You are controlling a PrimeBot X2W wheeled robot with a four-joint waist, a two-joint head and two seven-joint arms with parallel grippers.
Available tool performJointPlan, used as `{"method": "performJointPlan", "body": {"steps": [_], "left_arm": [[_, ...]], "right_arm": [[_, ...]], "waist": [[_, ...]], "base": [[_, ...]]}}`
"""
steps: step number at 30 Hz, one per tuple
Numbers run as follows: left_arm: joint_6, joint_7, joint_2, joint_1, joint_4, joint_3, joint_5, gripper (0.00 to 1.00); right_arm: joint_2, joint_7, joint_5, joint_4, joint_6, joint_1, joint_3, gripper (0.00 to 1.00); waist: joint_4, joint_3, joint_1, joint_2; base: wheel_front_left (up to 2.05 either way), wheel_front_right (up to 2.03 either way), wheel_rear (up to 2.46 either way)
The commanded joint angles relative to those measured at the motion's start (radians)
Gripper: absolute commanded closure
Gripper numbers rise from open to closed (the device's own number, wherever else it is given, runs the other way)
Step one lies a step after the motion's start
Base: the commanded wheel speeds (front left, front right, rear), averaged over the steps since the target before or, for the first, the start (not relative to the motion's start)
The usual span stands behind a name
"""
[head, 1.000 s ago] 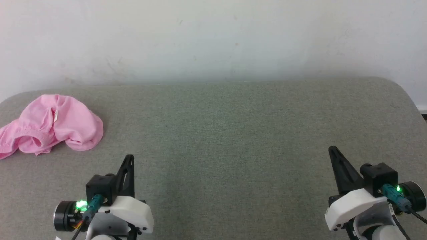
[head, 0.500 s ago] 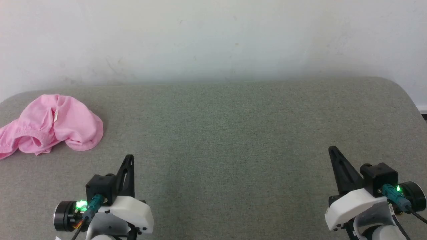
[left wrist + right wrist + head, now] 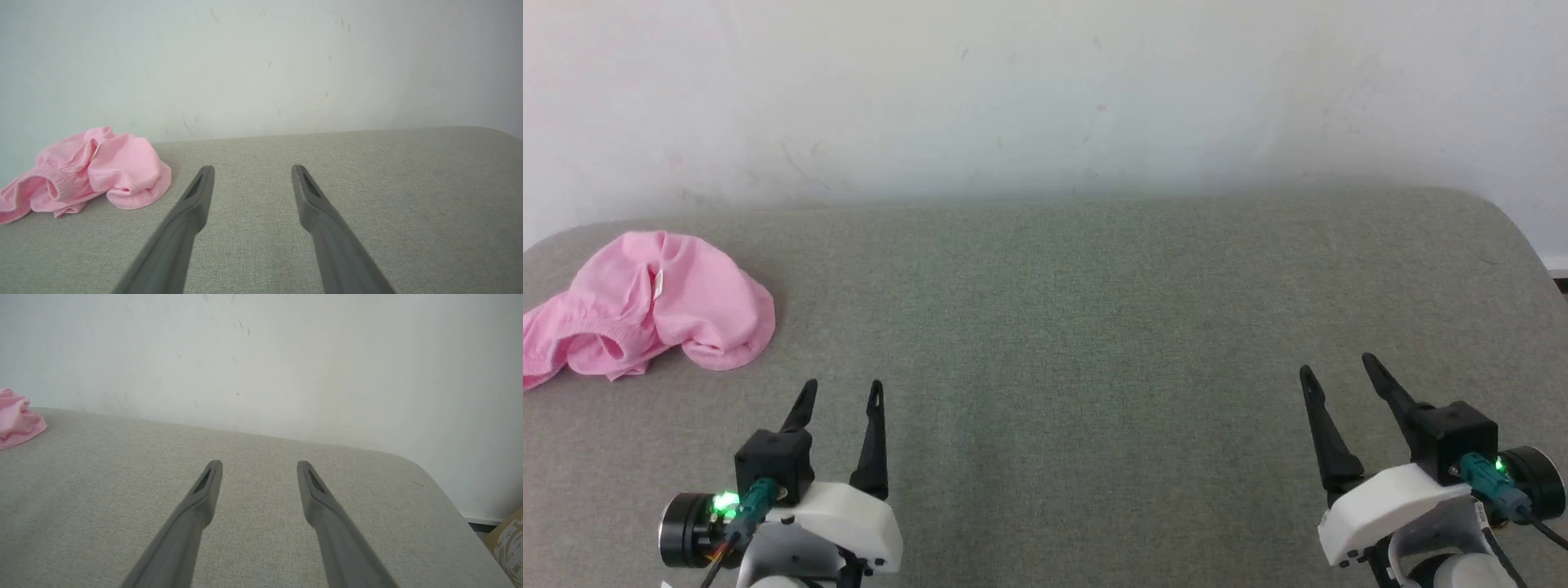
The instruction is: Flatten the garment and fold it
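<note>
Jaws of left gripper and right gripper have just sprung wide, both empty. Crumpled pink shorts lie untouched at the grey pad's far left. A reach probably comes next.

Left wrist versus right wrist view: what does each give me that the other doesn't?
Left wrist: most of the crumpled garment, its gathered waistband and white label, left of the open left claw. Right wrist: the open right claw, the table's rounded corner, brown cardboard below it. Both: pink garment, grey table, white wall.
</note>
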Motion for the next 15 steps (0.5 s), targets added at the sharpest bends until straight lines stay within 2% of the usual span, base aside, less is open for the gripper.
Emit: {"method": "performJointPlan", "body": {"steps": [1,15], "left_arm": [[-0.005,-0.009,0.000,-0.006,0.002,-0.005,-0.015,0.00],[-0.012,-0.039,0.000,-0.017,0.008,-0.016,-0.048,0.00]], "right_arm": [[0.000,-0.009,0.013,0.005,0.000,0.002,-0.003,0.00],[0.001,-0.039,0.026,0.006,0.000,0.007,-0.013,0.00]], "waist": [[0.000,0.000,0.0000,-0.0001],[0.036,0.005,0.0000,-0.0001]], "base": [[0.00,0.00,0.00],[0.00,0.00,0.00]]}}
